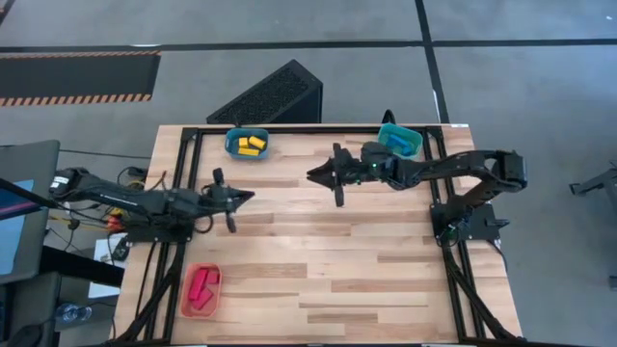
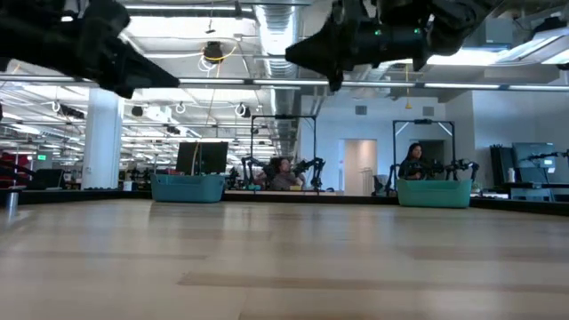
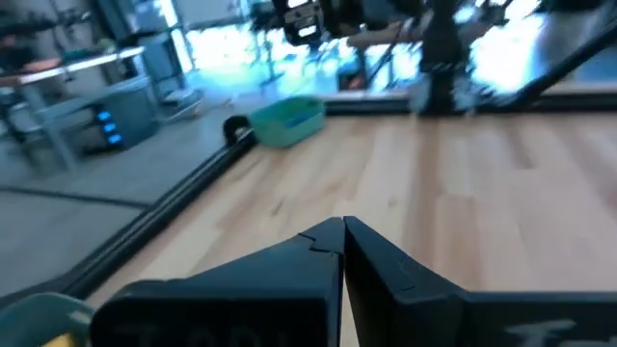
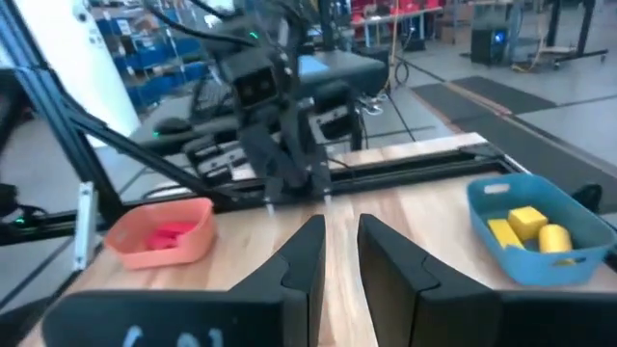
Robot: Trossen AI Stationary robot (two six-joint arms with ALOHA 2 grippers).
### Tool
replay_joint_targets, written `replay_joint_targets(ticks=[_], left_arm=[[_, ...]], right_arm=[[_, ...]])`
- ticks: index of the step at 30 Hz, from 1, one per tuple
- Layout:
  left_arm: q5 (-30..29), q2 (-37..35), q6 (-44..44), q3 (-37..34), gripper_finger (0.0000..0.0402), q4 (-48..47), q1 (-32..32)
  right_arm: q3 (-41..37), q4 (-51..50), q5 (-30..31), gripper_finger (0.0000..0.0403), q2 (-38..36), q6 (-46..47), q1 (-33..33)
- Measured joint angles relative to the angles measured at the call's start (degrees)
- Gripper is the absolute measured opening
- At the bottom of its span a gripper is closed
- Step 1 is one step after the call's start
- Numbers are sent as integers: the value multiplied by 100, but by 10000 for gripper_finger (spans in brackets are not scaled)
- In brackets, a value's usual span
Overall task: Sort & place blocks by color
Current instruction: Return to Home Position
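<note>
Yellow blocks [image 1: 251, 146] in the blue tray [image 1: 229, 145], red blocks [image 1: 202, 286] in the orange tray [image 1: 184, 294]; above the desk [image 1: 328, 280], left gripper [image 1: 249, 196] fingers together, right gripper [image 1: 312, 175] fingers slightly apart

High camera straight down on the whole bench [image 1: 318, 260], low camera level at bench top facing the room, wrist cameras behind left gripper [image 3: 343, 229] and right gripper [image 4: 340, 229], facing each other.

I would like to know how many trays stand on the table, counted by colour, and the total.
Blue trays: 1, on the left arm's side
Teal trays: 1, on the right arm's side
Orange trays: 1
Total: 3
</note>
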Motion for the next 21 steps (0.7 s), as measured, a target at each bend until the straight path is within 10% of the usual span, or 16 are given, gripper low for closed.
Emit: replay_joint_targets(ticks=[7,21], left_arm=[[-545,-1645,-596,-551,0,-43,-99],[-367,-3232,-321,-579,0,-1254,-101]], right_arm=[[-13,-565,-94,87,-270,613,126],[-6,-2770,-207,87,-2029,-1293,494]])
